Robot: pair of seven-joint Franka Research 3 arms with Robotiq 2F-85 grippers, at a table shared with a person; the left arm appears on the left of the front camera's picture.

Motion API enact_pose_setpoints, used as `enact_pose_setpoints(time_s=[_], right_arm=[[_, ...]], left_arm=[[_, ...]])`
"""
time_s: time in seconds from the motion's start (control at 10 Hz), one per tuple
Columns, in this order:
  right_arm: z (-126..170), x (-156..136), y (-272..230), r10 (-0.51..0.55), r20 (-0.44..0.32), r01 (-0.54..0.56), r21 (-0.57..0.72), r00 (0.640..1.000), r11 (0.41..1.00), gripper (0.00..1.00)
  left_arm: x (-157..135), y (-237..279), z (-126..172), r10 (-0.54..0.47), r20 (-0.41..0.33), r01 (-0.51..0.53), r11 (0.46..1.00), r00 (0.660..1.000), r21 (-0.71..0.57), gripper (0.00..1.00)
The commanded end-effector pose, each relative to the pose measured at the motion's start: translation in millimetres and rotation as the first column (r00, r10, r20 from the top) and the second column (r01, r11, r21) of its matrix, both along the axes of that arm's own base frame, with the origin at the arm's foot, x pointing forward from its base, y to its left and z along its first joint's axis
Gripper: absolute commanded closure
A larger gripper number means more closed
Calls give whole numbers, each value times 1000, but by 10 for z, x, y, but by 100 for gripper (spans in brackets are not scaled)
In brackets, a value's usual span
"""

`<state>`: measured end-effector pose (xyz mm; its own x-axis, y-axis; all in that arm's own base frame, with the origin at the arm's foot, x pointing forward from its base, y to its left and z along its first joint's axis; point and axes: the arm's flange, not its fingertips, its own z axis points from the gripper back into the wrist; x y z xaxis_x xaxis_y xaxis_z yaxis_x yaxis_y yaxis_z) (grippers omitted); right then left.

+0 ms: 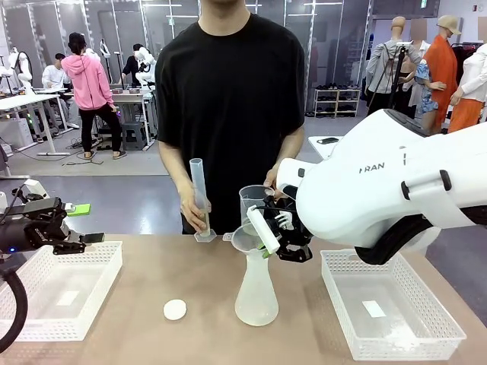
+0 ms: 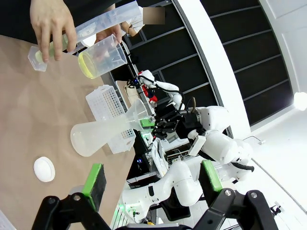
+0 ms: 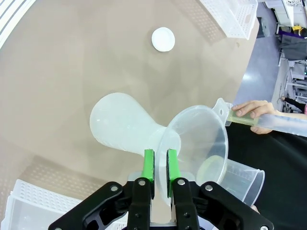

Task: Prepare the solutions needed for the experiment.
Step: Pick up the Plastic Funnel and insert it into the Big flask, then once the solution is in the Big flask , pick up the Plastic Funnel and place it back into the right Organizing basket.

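Now | L gripper (image 2: 152, 177): held wide apart | R gripper (image 3: 160, 159): set astride funnel (image 3: 201, 136) rim atop flask (image 1: 256, 296), clamped or not can't be told | yellow liquid (image 2: 88, 66) kept in raised beaker (image 2: 109, 53).

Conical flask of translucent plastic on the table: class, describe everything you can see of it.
The translucent plastic conical flask stands upright on the brown table, wide base down, narrow neck up, and looks empty. A clear plastic funnel sits in its neck; nothing else touches it. A small white round disc lies apart, to its left.
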<state>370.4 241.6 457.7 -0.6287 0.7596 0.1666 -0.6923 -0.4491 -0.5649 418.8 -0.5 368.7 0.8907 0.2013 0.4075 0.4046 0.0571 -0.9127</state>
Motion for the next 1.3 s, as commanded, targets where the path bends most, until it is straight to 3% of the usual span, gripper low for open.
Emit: enact_pose_setpoints(time_s=[0.0,0.1,0.2,0.3,1.2], right_arm=[[-62,57,-29,26,18,-27,22,999,999,66],[-69,66,-26,27,17,-27,16,1000,1000,52],[-57,77,-38,27,13,-27,-11,1000,1000,47],[-6,4,-1,4,2,-4,-2,1000,1000,34],[-6,4,-1,4,2,-4,-2,1000,1000,34]], left_arm=[[1,-6,3,-1,2,1,1000,1000,10,0],[1,-6,3,-1,2,1,1000,1000,10,0],[1,-6,3,-1,2,1,1000,1000,10,0],[1,-6,3,-1,2,1,1000,1000,10,0],[1,-6,3,-1,2,1,1000,1000,10,0]])
